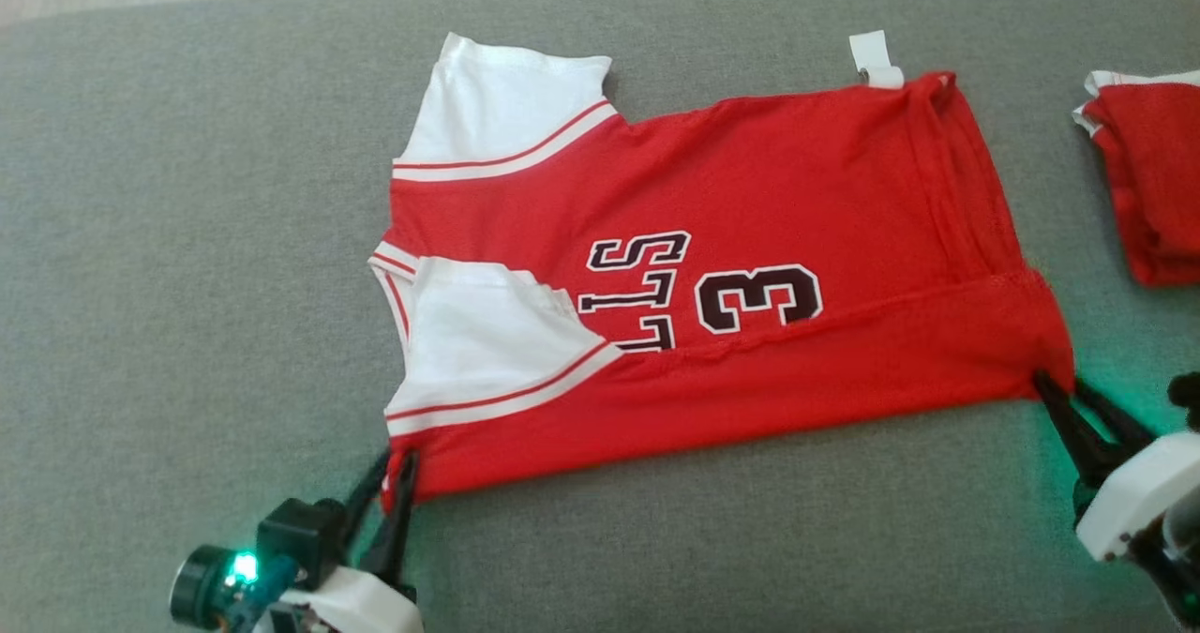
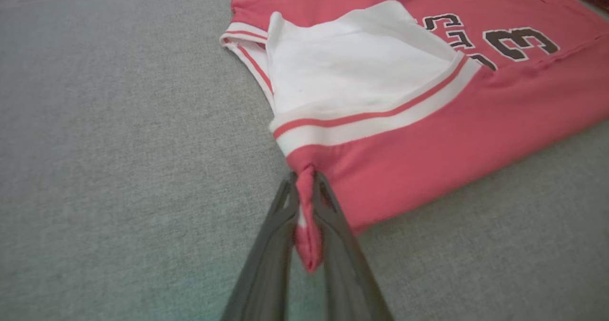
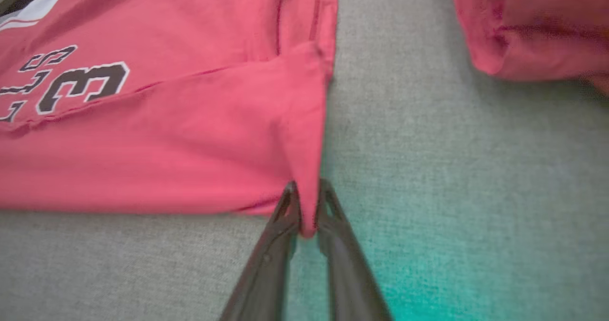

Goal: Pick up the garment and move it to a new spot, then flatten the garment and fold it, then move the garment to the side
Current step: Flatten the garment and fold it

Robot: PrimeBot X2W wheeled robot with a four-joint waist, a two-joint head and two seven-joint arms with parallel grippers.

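Jaws opening at both near corners of the garment, flat on the grey fabric surface.
Near left: left jaws releasing the collar-end corner, cloth bunched between the fingers. Middle: long axis left to right, near long edge folded over, far sleeve not yet folded in. Near right: right jaws releasing the hem corner. Spreads away from both jaws toward the far side; each end right at its own jaws.

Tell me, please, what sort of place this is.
Probably a garment-folding station indoors: a grey fabric-covered surface, a red-and-white jersey laid out on it, and another red garment folded at the side.
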